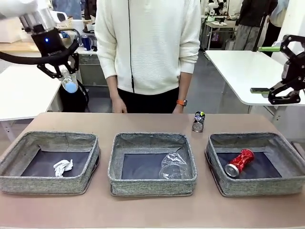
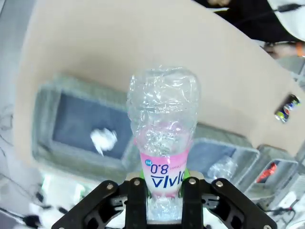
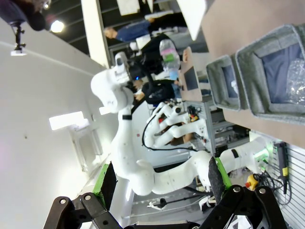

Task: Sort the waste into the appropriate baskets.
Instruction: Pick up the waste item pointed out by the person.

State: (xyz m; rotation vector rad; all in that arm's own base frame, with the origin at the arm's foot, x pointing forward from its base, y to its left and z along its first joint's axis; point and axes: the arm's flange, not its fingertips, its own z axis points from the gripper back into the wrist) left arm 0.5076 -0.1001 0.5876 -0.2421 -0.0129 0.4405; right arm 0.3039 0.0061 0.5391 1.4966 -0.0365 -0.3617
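Your left gripper (image 1: 61,71) has its jaws pinching the clear bottle (image 2: 163,114) at its pink label, high above the worktop's (image 1: 152,214) left end, while your right gripper (image 1: 265,69) hangs with jaws spread, empty.

On table (image 1: 143,122), near side: row of three baskets with narrow gaps between, left basket (image 1: 47,185), middle basket (image 1: 152,187), right basket (image 1: 259,187). In left basket, near its middle: paper wad (image 1: 63,167). In middle basket, toward right near corner: cup (image 1: 174,167). In right basket, left of centre, on its side: dented can (image 1: 239,162). On bare tabletop behind the gap between middle and right baskets, toward far edge: second can (image 1: 198,121), apart from both. Beyond far edge, behind middle basket: person (image 1: 147,47). High at far left, above and behind left basket: left gripper (image 1: 66,71), bottle (image 1: 69,85) between its fingers. High at far right: right gripper (image 1: 263,69), nothing between its fingers.
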